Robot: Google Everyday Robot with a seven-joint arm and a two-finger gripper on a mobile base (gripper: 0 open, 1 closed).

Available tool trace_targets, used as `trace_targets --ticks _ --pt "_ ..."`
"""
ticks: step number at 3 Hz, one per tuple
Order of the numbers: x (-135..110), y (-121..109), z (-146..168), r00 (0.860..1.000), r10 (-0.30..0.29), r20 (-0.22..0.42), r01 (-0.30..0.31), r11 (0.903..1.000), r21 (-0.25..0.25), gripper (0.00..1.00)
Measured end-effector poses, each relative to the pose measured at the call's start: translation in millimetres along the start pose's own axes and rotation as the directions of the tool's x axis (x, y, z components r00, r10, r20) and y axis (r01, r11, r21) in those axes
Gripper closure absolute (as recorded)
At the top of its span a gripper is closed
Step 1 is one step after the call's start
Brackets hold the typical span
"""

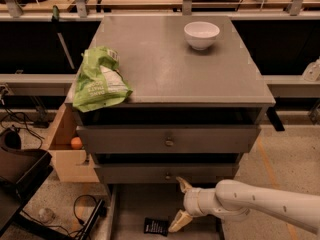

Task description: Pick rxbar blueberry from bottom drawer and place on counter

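The rxbar blueberry is a small dark flat wrapper lying on the grey floor of the open bottom drawer, near its front. My gripper hangs over the drawer just right of the bar, pointing left, fingers spread apart with one pale fingertip beside the bar and the other up near the cabinet front. It holds nothing. The counter is the grey top of the cabinet above.
A white bowl stands at the counter's back right. A green and white snack bag lies on its left edge. Two upper drawers with knobs are shut. A wooden box with an orange ball stands left of the cabinet.
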State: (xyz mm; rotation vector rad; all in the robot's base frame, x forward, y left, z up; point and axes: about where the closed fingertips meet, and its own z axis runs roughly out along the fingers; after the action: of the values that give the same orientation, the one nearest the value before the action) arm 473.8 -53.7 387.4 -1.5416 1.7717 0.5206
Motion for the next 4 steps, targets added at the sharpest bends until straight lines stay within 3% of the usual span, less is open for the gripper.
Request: trace_targets --ticks 1,2,3,4 --pt "35.0 -13.5 17.0 0.999 0.004 -0.046 -0.005 0.9998 -0.021 0.0" --pt "93.9 8.6 -2.4 0.992 0.072 -0.107 -0.073 0.9973 -0.003 0.0" --pt "92.7 8.1 1.6 0.992 0.07 -0.104 -0.071 0.9974 -0.01 0.0" --pt "96.7 12.2 27.6 0.994 0.073 -0.083 -0.076 0.9963 -0.039 0.0"
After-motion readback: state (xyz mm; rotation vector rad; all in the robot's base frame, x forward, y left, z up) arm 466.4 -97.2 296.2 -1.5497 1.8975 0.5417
